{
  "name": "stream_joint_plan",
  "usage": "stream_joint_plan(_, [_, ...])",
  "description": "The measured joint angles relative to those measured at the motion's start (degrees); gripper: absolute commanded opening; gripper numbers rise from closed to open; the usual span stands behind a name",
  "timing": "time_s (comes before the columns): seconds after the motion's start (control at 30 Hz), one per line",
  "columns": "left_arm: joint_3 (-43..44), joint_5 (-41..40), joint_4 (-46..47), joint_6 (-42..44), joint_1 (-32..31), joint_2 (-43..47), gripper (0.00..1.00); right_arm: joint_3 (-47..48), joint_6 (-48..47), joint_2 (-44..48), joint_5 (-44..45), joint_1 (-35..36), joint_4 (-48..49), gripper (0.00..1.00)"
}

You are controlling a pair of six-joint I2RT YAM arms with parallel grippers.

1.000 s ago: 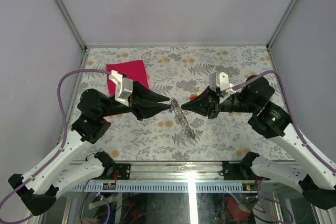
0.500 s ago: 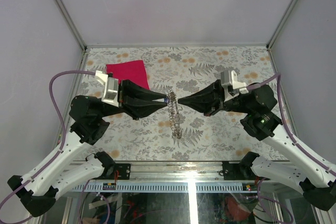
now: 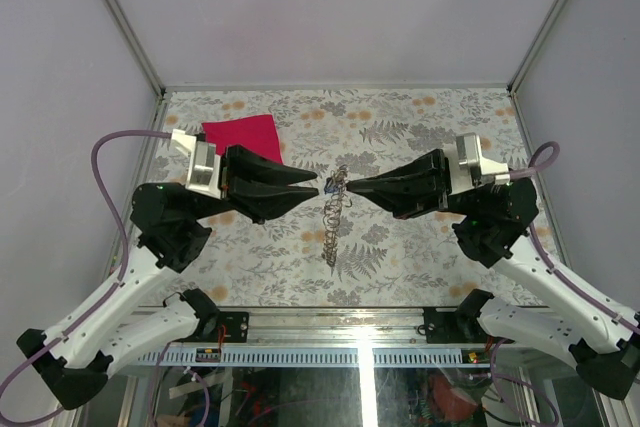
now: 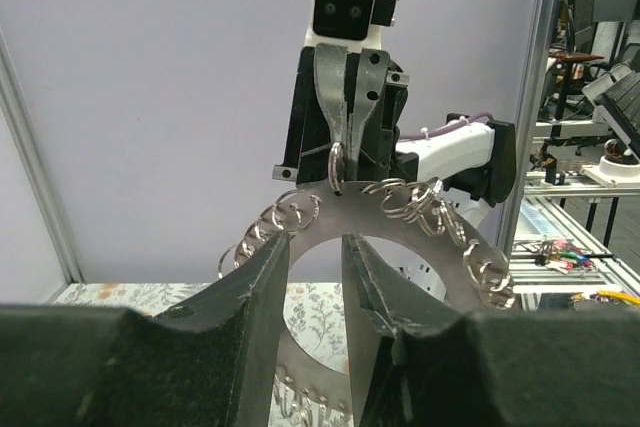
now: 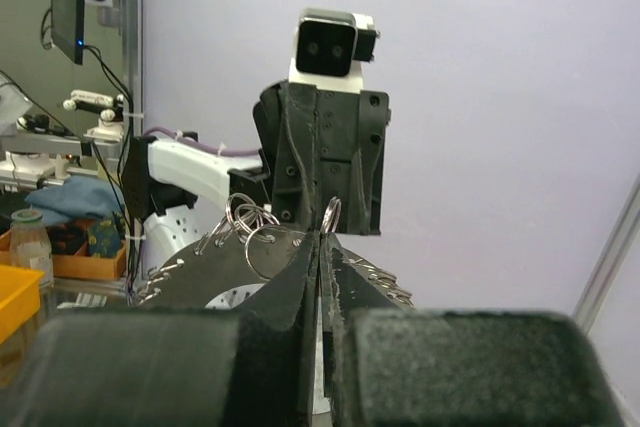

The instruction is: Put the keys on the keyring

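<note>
The keyring (image 3: pixel 330 229) is a flat grey metal ring with many small split rings round its rim. It hangs edge-on in mid-air between my two grippers. My right gripper (image 3: pixel 350 185) is shut on its upper rim; the right wrist view shows the jaws (image 5: pixel 322 237) pinched on the keyring (image 5: pixel 215 267). My left gripper (image 3: pixel 317 185) is open just left of the ring. In the left wrist view its jaws (image 4: pixel 315 244) stand apart in front of the keyring (image 4: pixel 385 215) and grip nothing. No keys with red or yellow heads show in any view.
A pink-red cloth (image 3: pixel 245 137) lies flat at the back left of the fern-and-flower printed table (image 3: pixel 400 247). Pale walls and metal frame posts (image 3: pixel 125 22) close in the table on three sides.
My left gripper has stayed open and does not hold the keyring. Both grippers have tilted up and drawn apart a little. The ring has swung from slanted to nearly straight down under my right gripper.
</note>
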State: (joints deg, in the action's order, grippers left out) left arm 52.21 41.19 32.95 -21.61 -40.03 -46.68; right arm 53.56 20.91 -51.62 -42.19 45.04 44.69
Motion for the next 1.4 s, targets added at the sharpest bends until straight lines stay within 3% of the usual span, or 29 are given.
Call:
stream_joint_plan(0.47, [2.23, 2.58, 10.34, -6.32, 0.0, -5.62, 0.3, -0.74, 4.42, -4.57, -1.05, 0.02, 13.31, 0.0])
stream_joint_plan(1.07, [2.58, 3.63, 14.67, -8.87, 0.0, -8.02, 0.33, -0.17, 5.81, -6.95, -3.04, 0.02, 15.87, 0.0])
stream_joint_plan(1.4, [2.93, 3.98, 14.86, -9.49, 0.0, -8.81, 0.3, -0.13, 5.95, -7.43, -3.8, 0.02, 16.0, 0.0])
